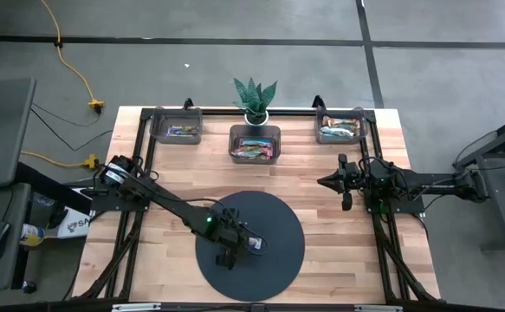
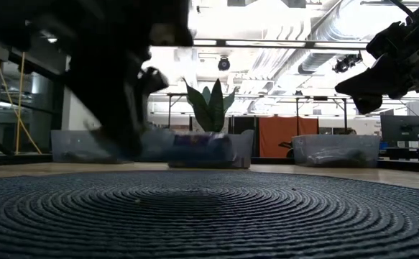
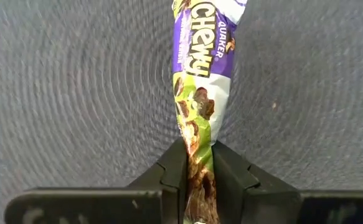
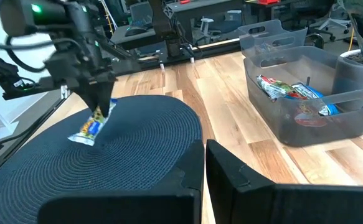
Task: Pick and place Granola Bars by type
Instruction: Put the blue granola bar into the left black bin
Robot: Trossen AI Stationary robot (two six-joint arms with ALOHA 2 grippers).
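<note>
With left gripper [image 3: 198,177] pinching end of purple-green granola bar [image 3: 201,81] over round mat [image 1: 282,260], lift straight, keep pinch firm, match bin [image 1: 254,144] by wrapper. Right gripper [image 1: 334,182] pressed together, waiting near right bin.

Left tool [image 3: 200,171] low over table centre, fingers pinched tight; right tool [image 1: 326,182] parked aside, fingers together.

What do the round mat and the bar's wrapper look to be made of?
Round mat: dark woven cord or fibre, matte; concentric ribbing shows. Granola bar pinched in the left gripper: thin glossy printed film, likely plastic foil; it creases and glints.
</note>
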